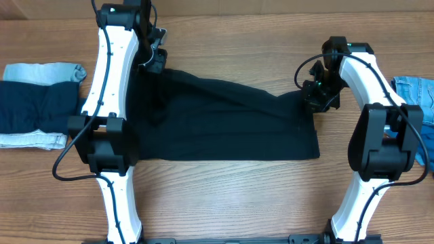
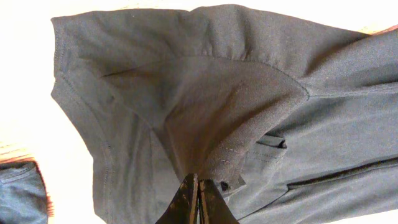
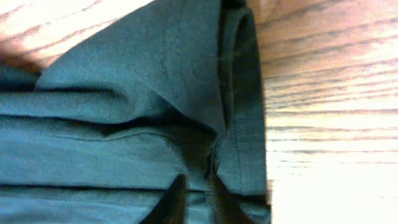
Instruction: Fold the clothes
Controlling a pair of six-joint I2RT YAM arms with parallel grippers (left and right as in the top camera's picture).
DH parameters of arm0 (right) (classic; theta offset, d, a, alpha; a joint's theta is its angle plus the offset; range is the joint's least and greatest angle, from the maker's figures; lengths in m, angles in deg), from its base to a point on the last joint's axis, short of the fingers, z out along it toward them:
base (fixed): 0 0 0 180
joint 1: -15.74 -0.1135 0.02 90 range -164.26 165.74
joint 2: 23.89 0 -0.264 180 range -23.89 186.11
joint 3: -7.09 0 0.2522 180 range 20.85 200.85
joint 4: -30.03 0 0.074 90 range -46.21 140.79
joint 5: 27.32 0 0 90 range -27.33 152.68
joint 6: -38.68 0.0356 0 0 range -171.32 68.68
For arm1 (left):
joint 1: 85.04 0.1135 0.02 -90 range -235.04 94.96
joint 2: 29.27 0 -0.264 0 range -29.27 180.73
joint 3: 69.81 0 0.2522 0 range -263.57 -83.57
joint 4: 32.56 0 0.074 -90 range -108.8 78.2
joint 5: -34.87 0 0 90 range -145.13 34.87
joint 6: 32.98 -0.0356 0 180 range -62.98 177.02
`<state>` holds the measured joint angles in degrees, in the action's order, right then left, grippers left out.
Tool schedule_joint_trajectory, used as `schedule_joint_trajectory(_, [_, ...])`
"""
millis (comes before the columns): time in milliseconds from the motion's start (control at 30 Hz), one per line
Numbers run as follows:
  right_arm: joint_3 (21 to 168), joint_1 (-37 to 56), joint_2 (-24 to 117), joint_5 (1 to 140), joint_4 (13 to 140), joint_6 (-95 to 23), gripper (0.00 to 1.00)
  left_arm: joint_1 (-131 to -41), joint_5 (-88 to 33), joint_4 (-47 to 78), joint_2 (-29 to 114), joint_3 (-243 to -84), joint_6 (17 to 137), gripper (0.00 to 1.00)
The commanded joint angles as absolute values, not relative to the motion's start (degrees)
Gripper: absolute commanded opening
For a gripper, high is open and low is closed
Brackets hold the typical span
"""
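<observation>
Wood grain shows bare on the desk (image 1: 224, 196) along the near edge and along the far edge between the two arms. In judgement, these strips are the only free room for carrying cloth. The black garment (image 1: 217, 125) lies across the middle of the desk. It runs from under the left arm to short of the right edge, with its far side bunched into a diagonal ridge. A folded stack sits at the left edge, a navy garment (image 1: 34, 105) on pale denim (image 1: 44, 71), just beside the left arm. Light-blue denim (image 1: 413, 91) and a bright blue piece (image 1: 427, 146) lie at the right edge, partly hidden by the right arm. The left claw (image 2: 198, 183) is closed tight on a raised fold of the black garment toward the far-left corner. The right claw (image 3: 198, 194) is narrow and slightly open at the garment's right end. The left pinch takes little cloth, so a fast or uneven lift could pull the fabric free. Unequal travel of the arms would probably skew the fold. A wide sweep toward either side edge risks dragging the stacked pieces out of place.
</observation>
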<state>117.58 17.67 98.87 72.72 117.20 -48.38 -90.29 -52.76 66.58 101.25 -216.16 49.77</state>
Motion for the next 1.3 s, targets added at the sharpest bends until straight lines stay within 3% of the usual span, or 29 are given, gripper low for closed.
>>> schedule_joint_trajectory(0, [119.1, 17.8, 97.2, 72.4, 117.4, -48.5, 0.24, -90.7, -52.1, 66.7, 99.9, -217.5, 49.3, 0.04])
schedule_joint_trajectory(267, [115.3, 17.8, 97.3, 75.5, 112.5, -48.5, 0.28, -90.7, -52.1, 66.7, 99.9, -217.5, 49.3, 0.04])
schedule_joint_trajectory(333, [115.3, 17.8, 97.4, 75.4, 112.5, -48.5, 0.37, -90.7, -52.1, 66.7, 99.9, -217.5, 49.3, 0.04])
schedule_joint_trajectory(400, [115.3, 18.0, 97.5, 75.4, 112.4, -48.5, 0.37, -90.7, -51.5, 66.7, 99.9, -217.5, 49.3, 0.04])
schedule_joint_trajectory(567, [115.3, 18.1, 97.5, 75.4, 112.2, -48.3, 0.21, -90.7, -51.4, 66.7, 99.9, -217.5, 49.3, 0.04])
schedule_joint_trajectory(667, [115.3, 18.1, 97.5, 75.4, 112.4, -48.3, 0.04, -90.7, -51.4, 66.7, 99.9, -217.5, 49.3, 0.04])
schedule_joint_trajectory(1100, [123.4, 18.1, 92.8, 75.0, 111.5, -48.8, 0.04, -90.6, -52.7, 67.5, 99.9, -219.4, 48.7, 0.04])
schedule_joint_trajectory(1267, [124.3, 18.1, 92.8, 69.1, 101.7, -50.4, 0.04, -90.4, -52.5, 67.7, 99.9, -228.1, 49.8, 0.05])
